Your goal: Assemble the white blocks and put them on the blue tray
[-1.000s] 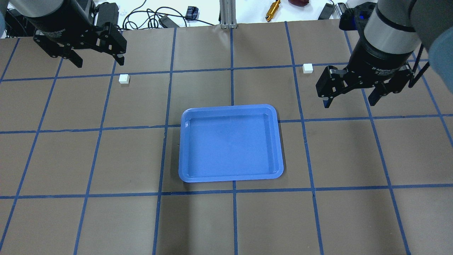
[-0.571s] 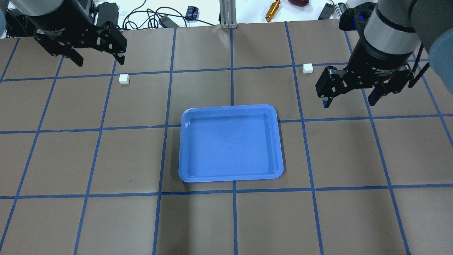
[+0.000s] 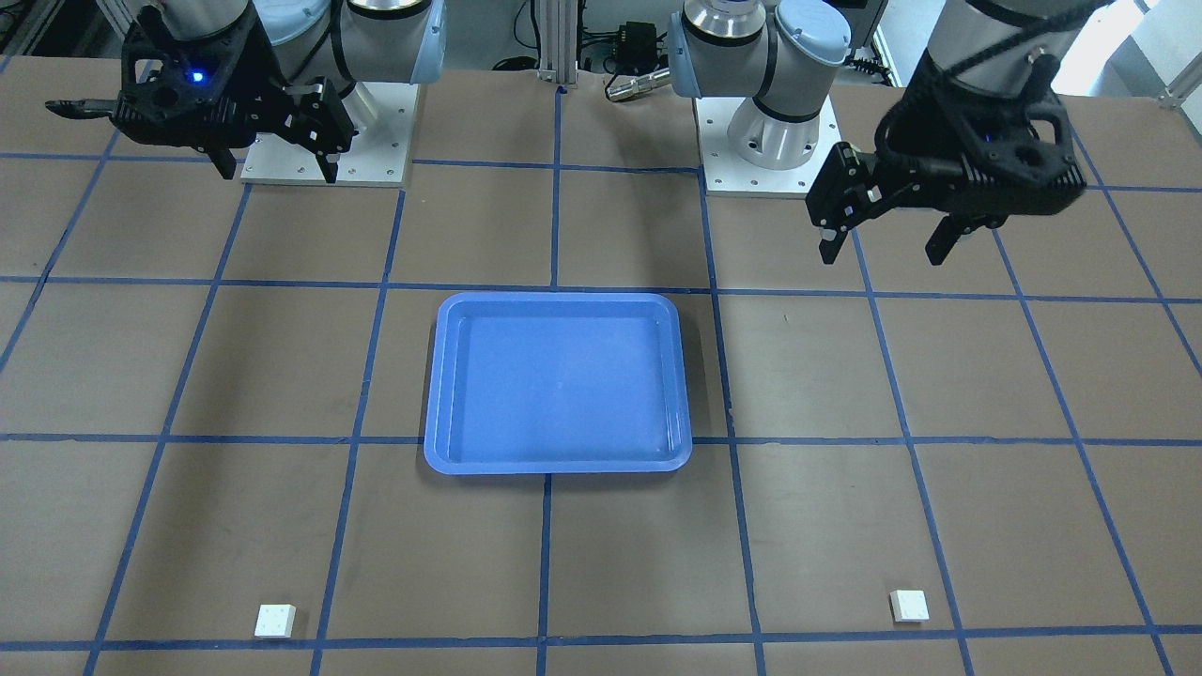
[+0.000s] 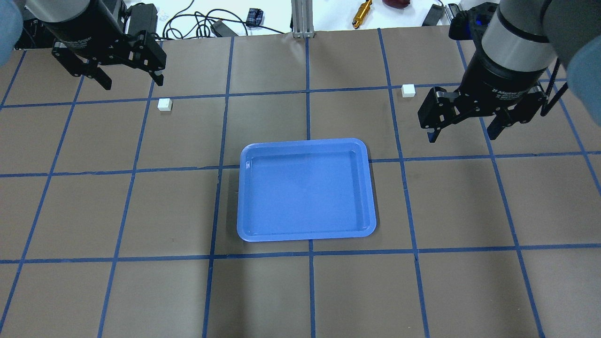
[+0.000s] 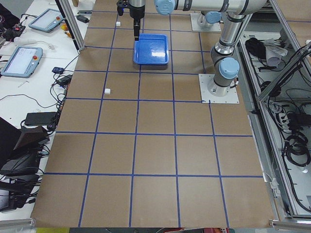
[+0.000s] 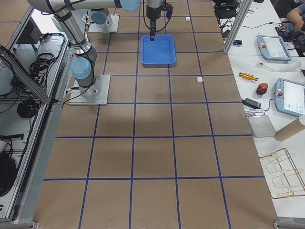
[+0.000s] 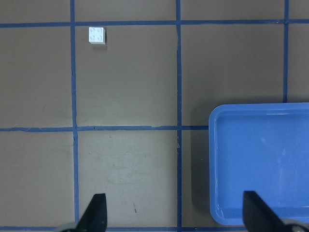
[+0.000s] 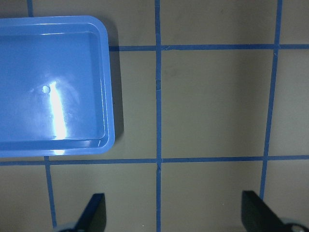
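Observation:
The blue tray (image 4: 305, 188) lies empty in the middle of the table; it also shows in the front view (image 3: 559, 380). One white block (image 4: 164, 104) sits far left of the tray, the other white block (image 4: 408, 90) far right; they are apart. My left gripper (image 4: 132, 82) hangs open and empty in the air near the left block. My right gripper (image 4: 462, 136) hangs open and empty near the right block. The left wrist view shows a block (image 7: 97, 35) ahead of the open fingers and the tray's corner (image 7: 260, 164). The right wrist view shows only the tray (image 8: 53, 87).
Brown table paper with a blue tape grid. Cables, a brass tool (image 4: 362, 11) and small devices lie beyond the table's far edge. The arm bases (image 3: 770, 131) stand on the robot's side of the table.
Both grippers have shifted only slightly and stay open. The left one stayed at about the same spot in the overhead view. Blocks and tray have not moved.

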Robot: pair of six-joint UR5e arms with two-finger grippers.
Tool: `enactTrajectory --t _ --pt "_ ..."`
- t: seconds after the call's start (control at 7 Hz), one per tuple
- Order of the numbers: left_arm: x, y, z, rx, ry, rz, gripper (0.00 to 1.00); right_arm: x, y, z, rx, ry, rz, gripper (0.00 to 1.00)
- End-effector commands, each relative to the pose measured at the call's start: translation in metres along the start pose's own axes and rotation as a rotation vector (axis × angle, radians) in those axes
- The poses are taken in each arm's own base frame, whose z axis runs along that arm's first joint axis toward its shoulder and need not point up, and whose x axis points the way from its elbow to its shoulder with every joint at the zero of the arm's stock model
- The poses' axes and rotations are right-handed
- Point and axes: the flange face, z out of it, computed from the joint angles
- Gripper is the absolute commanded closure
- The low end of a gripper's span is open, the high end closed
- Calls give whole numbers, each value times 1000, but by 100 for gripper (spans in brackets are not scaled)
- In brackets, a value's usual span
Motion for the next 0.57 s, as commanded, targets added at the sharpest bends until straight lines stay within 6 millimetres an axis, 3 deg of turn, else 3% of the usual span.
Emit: enactTrajectory --t 0.0,0.29,0.43 --pt "-24 -56 69 -2 -3 -27 0 0 -4 1 14 -2 -4 0" --pt "-40 -91 139 -24 -11 -44 0 1 -9 1 30 -13 -32 0" --pt "-76 -102 165 -56 -9 -98 0 4 -35 13 59 -93 -89 0"
